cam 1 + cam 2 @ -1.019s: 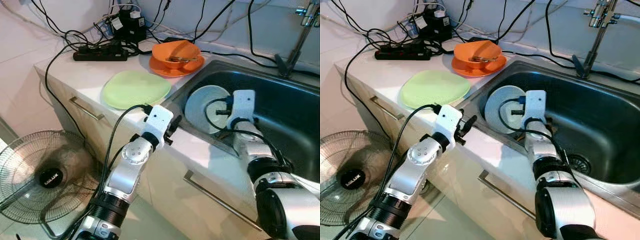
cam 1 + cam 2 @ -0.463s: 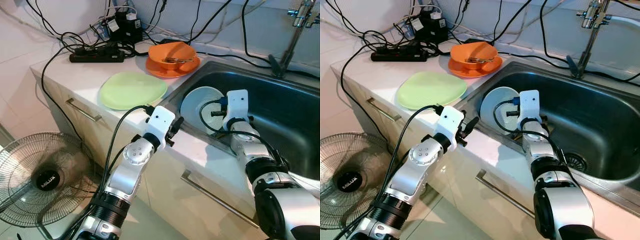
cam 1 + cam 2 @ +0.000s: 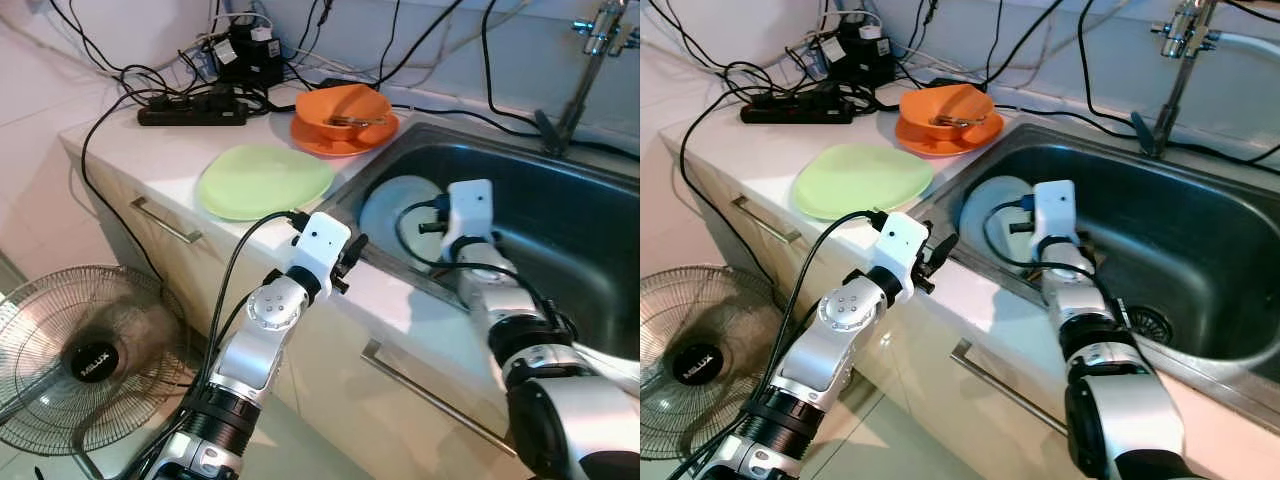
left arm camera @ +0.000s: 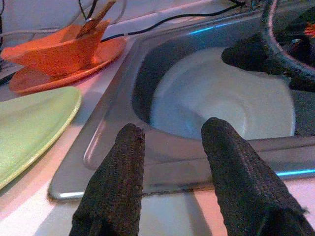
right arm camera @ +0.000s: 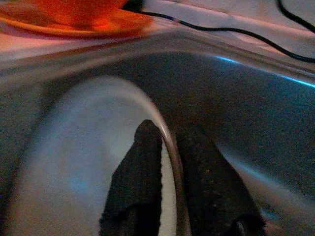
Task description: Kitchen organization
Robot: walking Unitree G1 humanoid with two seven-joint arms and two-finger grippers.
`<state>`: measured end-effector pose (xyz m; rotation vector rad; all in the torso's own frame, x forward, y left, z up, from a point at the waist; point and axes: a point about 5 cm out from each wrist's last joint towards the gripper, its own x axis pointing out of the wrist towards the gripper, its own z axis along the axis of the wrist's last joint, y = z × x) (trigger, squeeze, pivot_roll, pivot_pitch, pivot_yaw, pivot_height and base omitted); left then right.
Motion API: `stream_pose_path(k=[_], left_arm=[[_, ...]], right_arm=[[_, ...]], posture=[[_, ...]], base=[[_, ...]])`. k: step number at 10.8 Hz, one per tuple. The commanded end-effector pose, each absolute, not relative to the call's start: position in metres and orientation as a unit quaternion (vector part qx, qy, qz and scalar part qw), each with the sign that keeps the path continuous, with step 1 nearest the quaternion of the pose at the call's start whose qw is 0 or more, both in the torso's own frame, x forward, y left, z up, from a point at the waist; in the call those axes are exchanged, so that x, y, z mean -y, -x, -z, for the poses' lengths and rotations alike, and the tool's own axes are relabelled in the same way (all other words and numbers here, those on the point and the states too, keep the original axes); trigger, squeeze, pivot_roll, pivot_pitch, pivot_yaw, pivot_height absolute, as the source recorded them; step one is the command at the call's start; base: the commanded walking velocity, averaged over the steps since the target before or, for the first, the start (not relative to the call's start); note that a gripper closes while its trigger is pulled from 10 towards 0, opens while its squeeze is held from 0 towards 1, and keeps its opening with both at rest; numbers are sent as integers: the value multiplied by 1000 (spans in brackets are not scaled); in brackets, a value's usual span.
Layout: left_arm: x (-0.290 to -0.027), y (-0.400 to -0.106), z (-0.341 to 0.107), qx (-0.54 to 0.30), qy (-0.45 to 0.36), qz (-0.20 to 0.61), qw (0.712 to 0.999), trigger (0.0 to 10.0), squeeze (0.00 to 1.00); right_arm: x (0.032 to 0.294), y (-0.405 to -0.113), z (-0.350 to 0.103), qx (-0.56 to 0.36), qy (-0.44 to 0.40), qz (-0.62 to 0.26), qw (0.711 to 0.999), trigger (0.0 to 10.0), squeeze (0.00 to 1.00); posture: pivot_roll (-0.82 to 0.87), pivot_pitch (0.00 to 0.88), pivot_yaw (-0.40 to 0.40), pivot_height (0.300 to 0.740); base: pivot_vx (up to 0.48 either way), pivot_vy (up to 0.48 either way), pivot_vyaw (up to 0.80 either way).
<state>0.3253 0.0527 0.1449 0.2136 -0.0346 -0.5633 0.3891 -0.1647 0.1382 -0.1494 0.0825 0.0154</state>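
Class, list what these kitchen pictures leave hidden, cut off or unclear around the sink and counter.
- White plate in the sink: its right side is hidden by the right gripper in the eye views.
- Orange bowl: its contents are partly hidden by its side in the left wrist view.
- Faucet: its top is cut off by the frame edge.
- Fan: partly cut off at the left edge.

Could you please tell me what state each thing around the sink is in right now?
White plate: in the sink, leaning on its left wall.
Right gripper: fingers straddling the white plate's rim.
Left gripper: fingers open, empty, above the counter edge.
Green plate: flat on the counter.
Orange bowl: upright on an orange plate.
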Motion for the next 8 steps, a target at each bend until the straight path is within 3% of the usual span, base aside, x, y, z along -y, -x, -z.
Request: stream_pose_path(k=[1,2,3,4,8], left_arm=[[-54,-324,-147,19,-107,279,954,10000,0],[-54,-324,-146,19,-107,279,954,10000,0],[-54,-324,-147,19,-107,279,954,10000,0],[-54,-325,-147,19,-108,278,954,10000,0],[-62,-331,-160,69,-104,239,963,10000,0]], right_arm=[[158,-393,-147,-23,81,-21,996,10000,75],[158,-392,-147,-24,80,-22,996,10000,27],[157,-392,-147,-25,81,-24,996,10000,71],[157,-393,-147,-24,82,-24,996,10000,0],[158,-393,-164,37,61,-18,997,10000,0]], posture=[[174,0,54,740],[174,0,53,740],[175,0,53,740],[176,0,52,740],[168,1,51,740]], base=[[0,0,0],[0,0,0],[0,0,0],[0,0,0],[0,0,0]])
